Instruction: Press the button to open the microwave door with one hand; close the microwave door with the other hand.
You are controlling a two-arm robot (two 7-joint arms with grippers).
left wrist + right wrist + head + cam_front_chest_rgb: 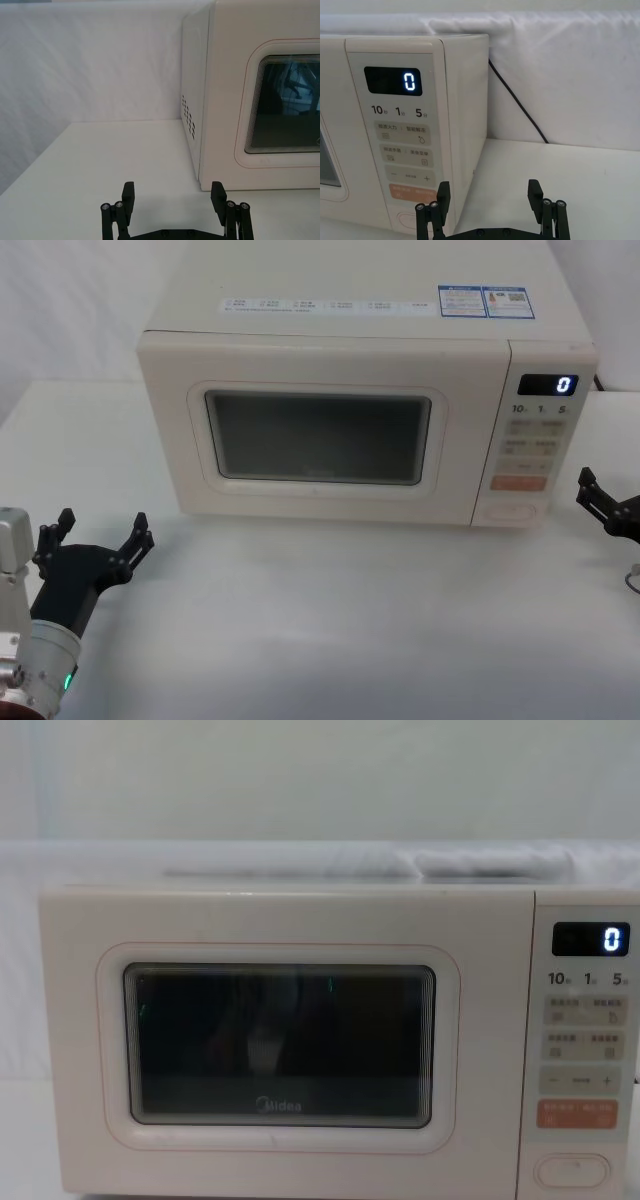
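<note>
Both claws hover above the white table (320, 620) with fingers spread apart, gripping nothing: left gripper (97, 537) near-left of the microwave, right gripper (607, 502) just right of its control panel (535, 440). Microwave door (285, 1040) looks shut; the button (572, 1171) sits at the panel's bottom.

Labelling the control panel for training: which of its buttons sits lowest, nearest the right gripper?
The wide cream pill-shaped button with a raised rim, at the panel's bottom. It lies under the orange rectangular button and is unmarked, closest to the open right gripper.
</note>
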